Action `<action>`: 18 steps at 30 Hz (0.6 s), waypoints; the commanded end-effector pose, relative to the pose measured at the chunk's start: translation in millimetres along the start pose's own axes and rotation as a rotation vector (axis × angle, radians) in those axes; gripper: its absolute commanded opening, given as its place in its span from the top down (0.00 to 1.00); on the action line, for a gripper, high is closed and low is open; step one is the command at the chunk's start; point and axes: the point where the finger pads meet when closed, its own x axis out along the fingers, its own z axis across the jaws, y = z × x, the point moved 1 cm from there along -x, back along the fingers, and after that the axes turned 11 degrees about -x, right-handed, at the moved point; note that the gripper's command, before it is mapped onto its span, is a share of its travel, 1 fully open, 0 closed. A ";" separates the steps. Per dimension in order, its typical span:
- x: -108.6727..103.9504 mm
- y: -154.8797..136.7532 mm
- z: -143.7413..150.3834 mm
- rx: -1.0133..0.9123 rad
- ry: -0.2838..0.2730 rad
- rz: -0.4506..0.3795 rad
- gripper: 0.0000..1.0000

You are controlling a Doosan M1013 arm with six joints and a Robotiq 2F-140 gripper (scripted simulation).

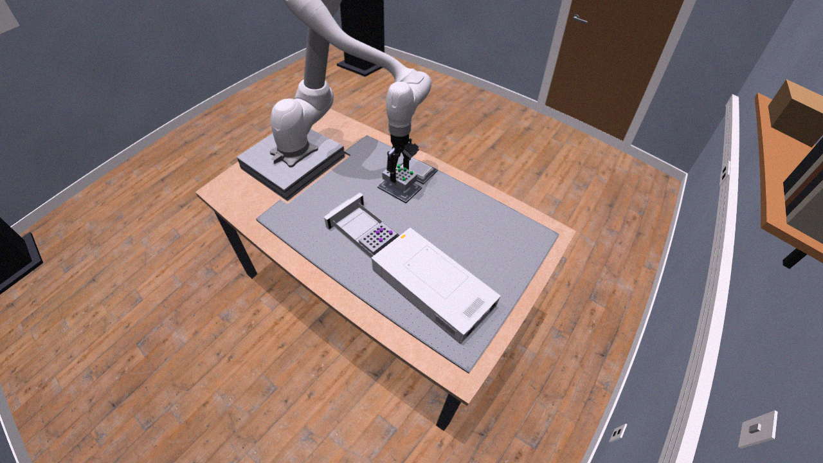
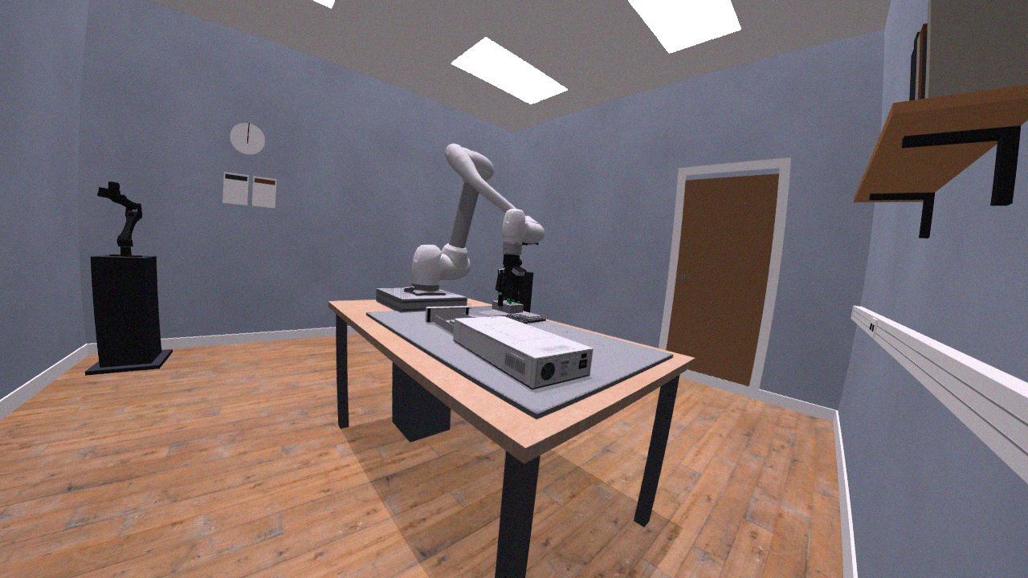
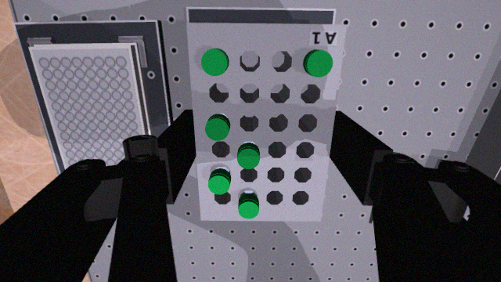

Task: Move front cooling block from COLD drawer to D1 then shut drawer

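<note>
My gripper (image 1: 400, 174) (image 3: 262, 129) is shut on the front cooling block (image 1: 400, 181) (image 2: 509, 307) (image 3: 264, 107), gripped by its two long sides. It holds the block roughly level, low over slot D1 (image 1: 405, 195) (image 3: 260, 16); a small gap seems to remain, and the locators are mostly hidden. Several green-capped tubes stand in the block's bores. The drawer (image 1: 354, 222) of the white cooler COLD (image 1: 437, 276) (image 2: 517, 343) stands open. The lamp (image 1: 402, 236) is lit amber. The rear block (image 1: 371, 244), with purple-capped tubes, sits in the drawer and looks flat.
A pale well plate (image 1: 424, 169) (image 3: 90, 86) sits on the dark slot D2 (image 3: 94, 29), just beyond D1. The drawer handle (image 1: 344, 211) (image 2: 446, 313) stands up at the drawer's front end. The robot base plinth (image 1: 287, 166) (image 2: 420, 299) is beside the perforated deck (image 1: 488, 230).
</note>
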 end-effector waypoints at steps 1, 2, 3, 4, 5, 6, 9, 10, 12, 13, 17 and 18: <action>1.8 0.6 -0.1 0.000 0.000 0.001 0.90; 2.9 0.6 -0.1 0.000 0.000 0.001 0.90; 4.0 0.6 -0.1 0.000 0.000 0.001 0.90; 5.0 0.6 -0.1 0.000 0.000 0.001 0.90; 5.9 0.6 -0.2 0.000 0.000 0.001 0.90; 6.8 0.6 -0.2 0.000 0.000 0.001 0.90; 9.2 0.6 -0.2 0.000 0.000 0.001 0.90; 9.9 0.6 -0.2 0.000 0.000 0.001 0.90; 11.2 0.6 -0.2 0.000 0.000 0.001 0.90; 11.8 0.6 -0.2 0.000 0.000 0.001 0.90; 12.9 0.6 -0.2 0.000 0.000 0.001 0.90; 13.3 0.6 -0.2 0.000 0.000 0.001 0.90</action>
